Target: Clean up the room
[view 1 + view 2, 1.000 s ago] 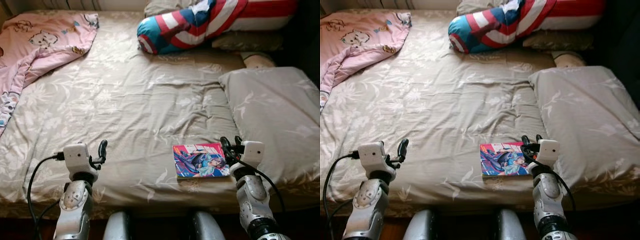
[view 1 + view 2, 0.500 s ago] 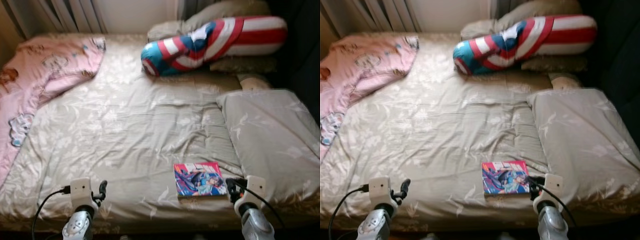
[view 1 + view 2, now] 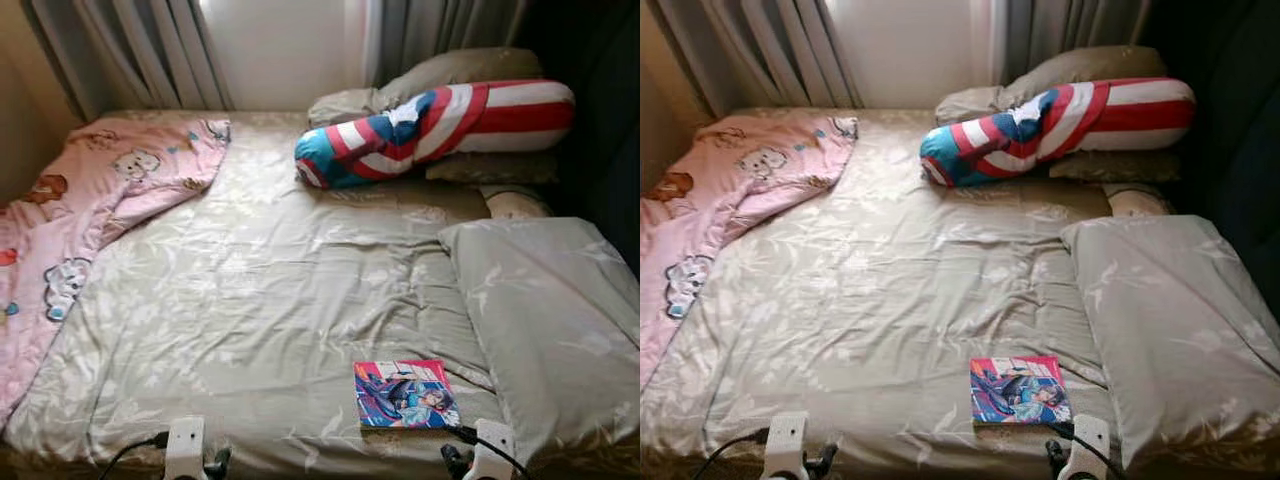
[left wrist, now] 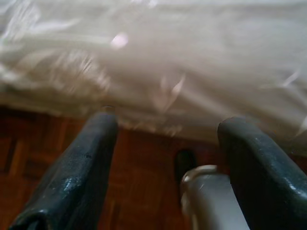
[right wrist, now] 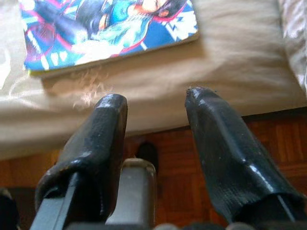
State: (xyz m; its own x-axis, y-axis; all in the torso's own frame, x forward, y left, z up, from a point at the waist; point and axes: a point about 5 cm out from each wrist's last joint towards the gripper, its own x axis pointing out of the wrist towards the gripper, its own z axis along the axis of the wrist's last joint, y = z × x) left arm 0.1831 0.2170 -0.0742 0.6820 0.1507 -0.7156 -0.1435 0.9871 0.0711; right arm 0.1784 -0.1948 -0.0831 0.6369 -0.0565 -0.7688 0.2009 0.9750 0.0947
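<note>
Comic book (image 3: 405, 394) flat on bed (image 3: 260, 300) near front edge, 12 o'clock of my right claw (image 5: 156, 103), spread, empty. Left claw (image 4: 168, 134) spread, idle. I'd pinch book's near edge.

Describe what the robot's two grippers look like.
Each gripper has two long, glossy black fingers with rounded tips: left gripper, right gripper. In the head views, a white boxy wrist module sits behind each, with a thin black cable trailing from it.
</note>
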